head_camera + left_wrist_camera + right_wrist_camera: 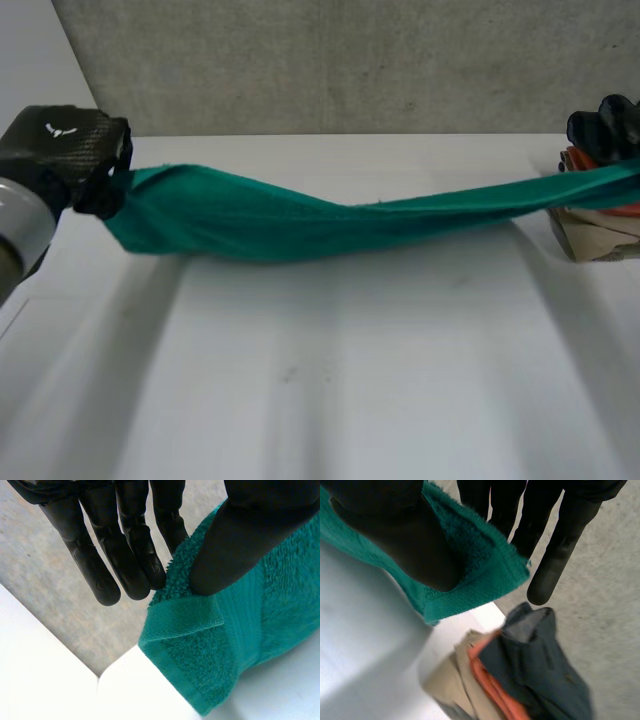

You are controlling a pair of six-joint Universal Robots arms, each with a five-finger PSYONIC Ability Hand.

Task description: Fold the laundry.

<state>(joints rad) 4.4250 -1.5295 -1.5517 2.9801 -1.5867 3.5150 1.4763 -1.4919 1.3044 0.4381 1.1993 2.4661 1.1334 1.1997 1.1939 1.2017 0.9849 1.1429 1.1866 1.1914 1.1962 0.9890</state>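
Observation:
A green towel (300, 215) hangs stretched above the white table (330, 370), sagging in the middle. My left hand (95, 160) pinches its left end: in the left wrist view the thumb (240, 540) presses the towel's corner (200, 645) against the straight fingers (125, 550). My right hand (605, 125) holds the towel's right end at the table's far right. In the right wrist view its thumb (405, 545) pins the towel's corner (480, 575) against the fingers (555, 555).
A pile of folded clothes (600, 225), beige, orange and dark blue (520, 680), lies at the table's right edge under my right hand. A grey concrete wall (350, 60) rises behind the table.

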